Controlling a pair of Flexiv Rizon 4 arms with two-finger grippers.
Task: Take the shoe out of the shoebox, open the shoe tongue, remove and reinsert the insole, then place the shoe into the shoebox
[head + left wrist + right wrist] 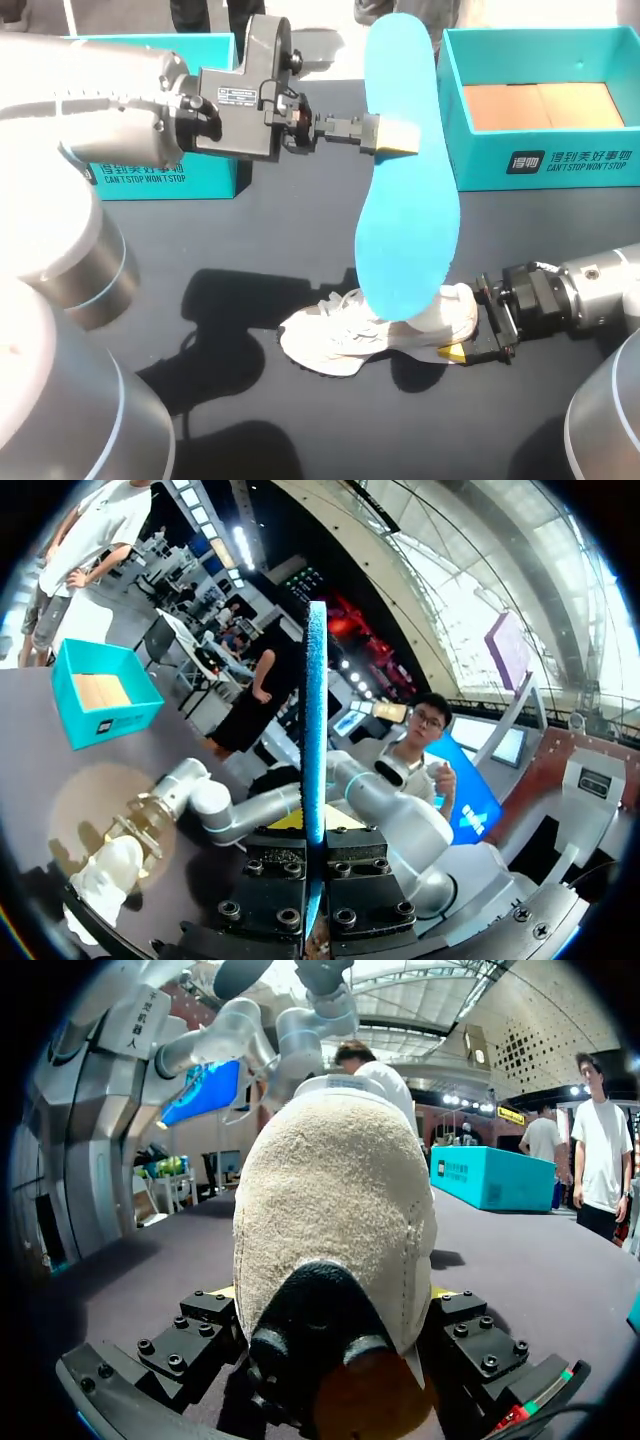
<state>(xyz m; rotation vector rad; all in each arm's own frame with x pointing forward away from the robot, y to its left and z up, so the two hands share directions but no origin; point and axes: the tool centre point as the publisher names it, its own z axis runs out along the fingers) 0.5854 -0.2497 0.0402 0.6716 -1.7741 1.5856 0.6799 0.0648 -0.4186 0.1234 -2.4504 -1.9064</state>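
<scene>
Shoe [330,345] is sitting on its sole on the dark table [250,240], at about 6 o'clock from the table's middle in the head view. Its toe is pointing to 9 o'clock and its heel to 3 o'clock.

Two teal boxes are standing along the far edge. The right box [545,165], at 2 o'clock, is lying open and showing a brown cardboard floor. The left box [205,180], at 10 o'clock, is hiding partly behind the left arm [120,110].

The blue insole [405,200] is hanging in the air, out of the shoe. Its long axis is running from 12 to 6 o'clock, with the narrower end at 12. The broad end is overlapping the shoe's collar in the head view; whether it is touching the shoe I cannot tell. In the left wrist view it is showing edge-on as a thin blue strip rising ahead of the fingers.

In the right wrist view the shoe is filling the middle, heel nearest and toe pointing away.

The left gripper [398,135] is coming in from 9 o'clock and pinching the insole by its 9 o'clock edge, clenched tight on it. The right gripper [465,320] is coming in from 3 o'clock and grasping the shoe's heel, one finger pressing each side.
</scene>
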